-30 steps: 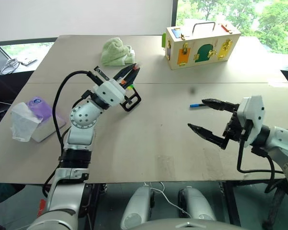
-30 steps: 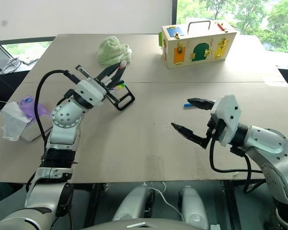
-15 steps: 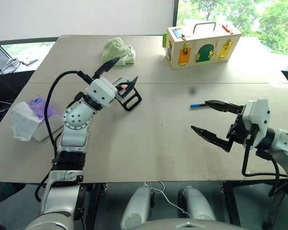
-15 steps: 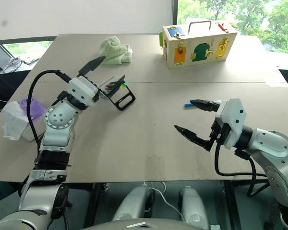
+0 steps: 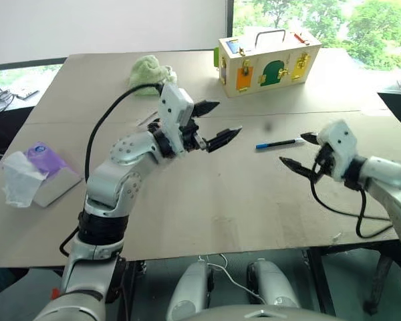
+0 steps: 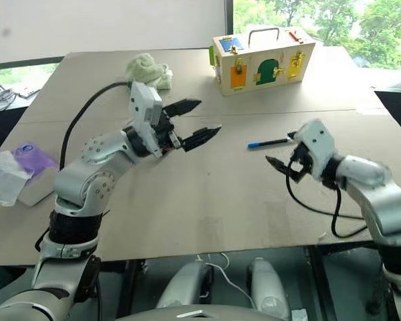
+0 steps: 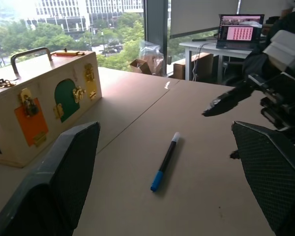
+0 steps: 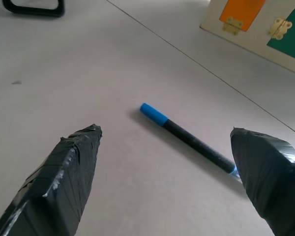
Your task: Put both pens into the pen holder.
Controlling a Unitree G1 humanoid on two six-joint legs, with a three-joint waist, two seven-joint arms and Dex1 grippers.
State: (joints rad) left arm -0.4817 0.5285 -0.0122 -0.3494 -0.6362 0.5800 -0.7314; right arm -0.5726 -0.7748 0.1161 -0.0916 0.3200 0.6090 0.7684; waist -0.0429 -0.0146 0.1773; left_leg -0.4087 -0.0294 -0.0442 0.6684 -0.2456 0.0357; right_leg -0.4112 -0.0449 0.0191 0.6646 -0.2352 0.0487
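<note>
Our two tools, left [image 5: 217,124] and right [image 5: 297,151], both wide open and empty, the blue-capped pen [image 5: 278,143] on the counter [image 5: 207,200] between them, nearer the right.

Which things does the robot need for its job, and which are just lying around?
For the job: blue-ended pen, pen holder, right gripper, open near the pen.
Just lying about: wooden latch box, green cloth, tissue packet.

Table [image 5: 207,200]: bare board lies around the blue-ended pen [image 5: 275,143], which is flanked by the spread fingers of the right gripper [image 5: 298,152]; the left gripper [image 5: 214,124] is held open above the middle; wooden latch box [image 5: 265,53] stands well behind
</note>
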